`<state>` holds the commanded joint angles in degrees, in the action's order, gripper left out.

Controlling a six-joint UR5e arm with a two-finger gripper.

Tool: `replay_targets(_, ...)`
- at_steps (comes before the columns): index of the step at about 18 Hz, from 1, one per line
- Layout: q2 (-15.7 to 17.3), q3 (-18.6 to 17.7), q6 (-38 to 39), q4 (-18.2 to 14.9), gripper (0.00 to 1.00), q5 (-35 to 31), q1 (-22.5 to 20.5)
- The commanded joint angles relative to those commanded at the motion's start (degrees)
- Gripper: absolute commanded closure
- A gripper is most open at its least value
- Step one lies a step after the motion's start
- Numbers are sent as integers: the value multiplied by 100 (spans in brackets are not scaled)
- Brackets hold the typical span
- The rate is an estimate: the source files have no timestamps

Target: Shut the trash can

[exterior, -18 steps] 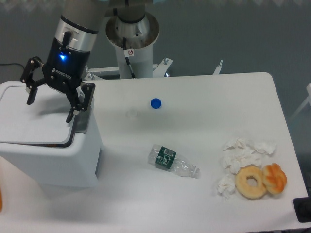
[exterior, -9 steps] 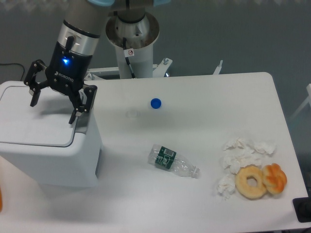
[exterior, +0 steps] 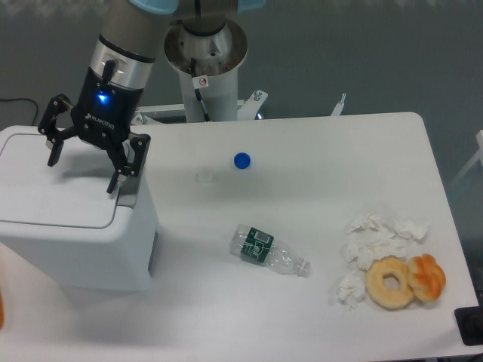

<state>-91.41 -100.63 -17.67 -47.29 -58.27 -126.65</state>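
The desk (exterior: 317,188) is white with round corners, and the floor behind it is dark grey. The arm's white stand (exterior: 205,68) sits at the back edge of the desk.

The trash can (exterior: 75,241) is a big white box with round corners. It stands at the left end of the desk. Its flat white lid (exterior: 45,192) lies down on top of it. A grey part (exterior: 130,197) shows at the lid's right edge.

The tool (exterior: 83,162) is black and has a small blue light. It hangs just above the lid with its two fingers spread wide apart, and it holds nothing. White letters run across the tool, and they spell ROBOTIQ.

A blue bottle cap (exterior: 241,160) lies near the middle of the desk. A squashed clear bottle (exterior: 268,252) with a green label lies in front of it. On the right are crumpled white tissues (exterior: 377,234), a donut (exterior: 390,283) and a little pastry (exterior: 426,277) touching it.
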Motion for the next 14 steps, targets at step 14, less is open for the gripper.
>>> replay_targets(14,44,-105,0,0,0,9,35)
